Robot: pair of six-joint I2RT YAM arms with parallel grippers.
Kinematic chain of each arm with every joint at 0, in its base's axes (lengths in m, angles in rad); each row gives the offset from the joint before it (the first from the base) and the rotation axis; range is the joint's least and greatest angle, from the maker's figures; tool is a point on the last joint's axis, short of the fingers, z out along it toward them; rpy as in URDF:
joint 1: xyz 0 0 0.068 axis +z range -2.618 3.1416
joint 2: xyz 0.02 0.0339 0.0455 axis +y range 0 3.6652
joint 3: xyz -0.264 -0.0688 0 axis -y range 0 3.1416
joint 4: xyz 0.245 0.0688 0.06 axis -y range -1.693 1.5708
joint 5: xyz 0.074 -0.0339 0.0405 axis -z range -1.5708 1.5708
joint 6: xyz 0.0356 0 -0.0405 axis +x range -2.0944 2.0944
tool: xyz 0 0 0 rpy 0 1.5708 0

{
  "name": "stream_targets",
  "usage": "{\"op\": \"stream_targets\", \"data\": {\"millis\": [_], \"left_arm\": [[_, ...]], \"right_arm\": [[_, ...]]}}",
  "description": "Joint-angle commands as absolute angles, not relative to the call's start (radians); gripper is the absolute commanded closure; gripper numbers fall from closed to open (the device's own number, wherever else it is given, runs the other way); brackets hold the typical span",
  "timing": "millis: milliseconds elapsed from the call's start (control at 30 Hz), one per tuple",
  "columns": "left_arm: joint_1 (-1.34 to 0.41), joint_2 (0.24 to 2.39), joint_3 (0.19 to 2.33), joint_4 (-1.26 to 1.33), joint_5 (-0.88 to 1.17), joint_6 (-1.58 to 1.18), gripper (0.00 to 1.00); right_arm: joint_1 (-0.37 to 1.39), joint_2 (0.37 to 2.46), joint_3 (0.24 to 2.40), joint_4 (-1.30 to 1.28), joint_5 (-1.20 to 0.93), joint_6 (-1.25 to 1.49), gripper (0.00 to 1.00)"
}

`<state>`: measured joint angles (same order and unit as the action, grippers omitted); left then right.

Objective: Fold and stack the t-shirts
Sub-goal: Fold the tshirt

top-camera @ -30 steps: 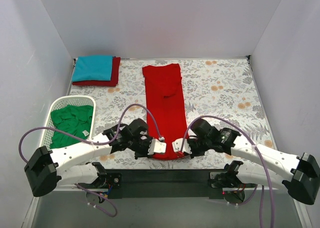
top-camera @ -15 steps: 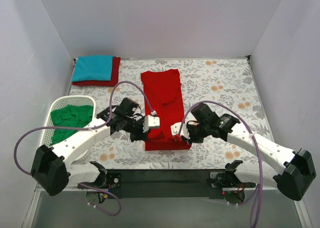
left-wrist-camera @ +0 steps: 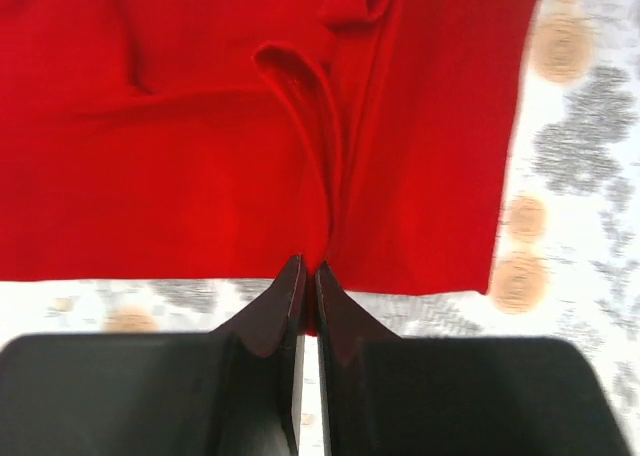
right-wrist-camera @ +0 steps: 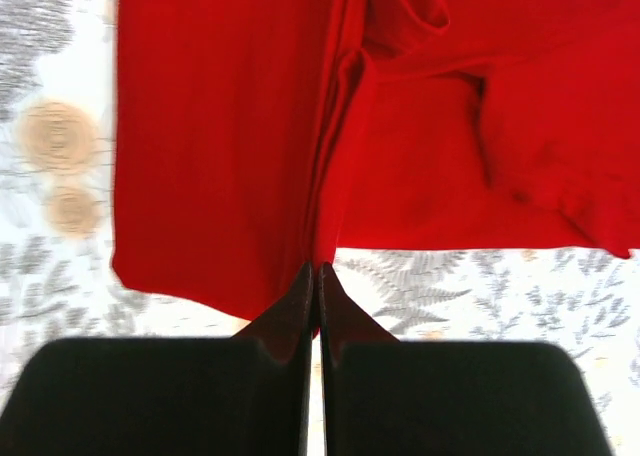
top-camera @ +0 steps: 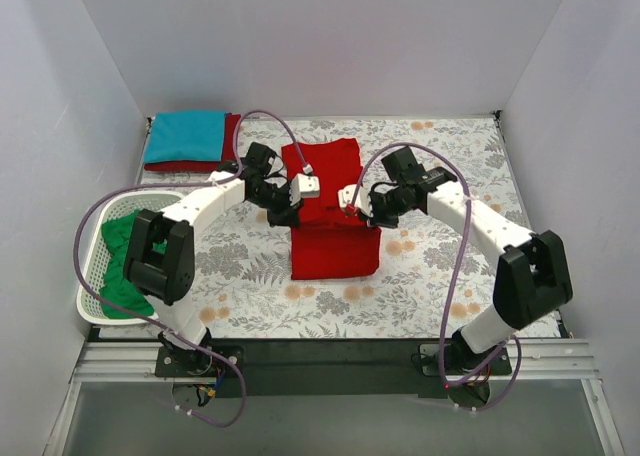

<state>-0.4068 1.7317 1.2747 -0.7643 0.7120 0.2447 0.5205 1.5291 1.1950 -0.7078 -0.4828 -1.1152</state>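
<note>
Your left tool [left-wrist-camera: 305,276] and right tool [right-wrist-camera: 315,274] each clamp shut on the red shirt [top-camera: 335,251], mid-fold. Next, probably, lay its hem level at the far edge, then release.

The left arm [top-camera: 205,202] and right arm [top-camera: 480,224] wear white shells between black joint housings, each trailed by a looping purple cable [top-camera: 268,116]. The left end effector [left-wrist-camera: 305,268] and right end effector [right-wrist-camera: 315,268] have dark, tapering fingers [left-wrist-camera: 272,311] on black blocks.
</note>
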Motion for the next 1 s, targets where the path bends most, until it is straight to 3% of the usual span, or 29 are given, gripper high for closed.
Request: {"op": "stream_targets", "data": {"millis": [0, 267, 700, 733, 767, 800, 833, 867, 967], "left_arm": [[-0.370, 1.790, 1.380, -0.805, 0.761, 0.337, 1.00], [-0.319, 1.960, 1.535, -0.857, 0.761, 0.391, 1.00], [-0.276, 2.068, 1.598, -0.805, 0.730, 0.403, 0.99], [-0.276, 2.071, 1.601, -0.802, 0.724, 0.393, 0.95], [-0.276, 2.074, 1.601, -0.807, 0.716, 0.391, 0.77], [-0.275, 2.071, 1.600, -0.802, 0.698, 0.384, 0.68], [-0.265, 2.065, 1.597, -0.787, 0.692, 0.347, 0.56], [-0.258, 2.047, 1.592, -0.764, 0.689, 0.331, 0.48], [-0.232, 2.007, 1.595, -0.753, 0.695, 0.273, 0.47]], "right_arm": [[0.480, 1.607, 1.301, -0.729, -0.535, -1.215, 0.99], [0.440, 1.808, 1.491, -0.752, -0.552, -1.269, 0.99], [0.439, 1.968, 1.589, -0.746, -0.551, -1.272, 0.99], [0.439, 1.977, 1.601, -0.742, -0.548, -1.256, 0.93], [0.437, 1.985, 1.615, -0.741, -0.543, -1.243, 0.67], [0.437, 1.994, 1.650, -0.741, -0.529, -1.223, 0.59], [0.434, 1.994, 1.666, -0.742, -0.525, -1.185, 0.31], [0.431, 1.993, 1.681, -0.744, -0.522, -1.158, 0.28], [0.417, 1.959, 1.717, -0.746, -0.523, -1.070, 0.28]]}}
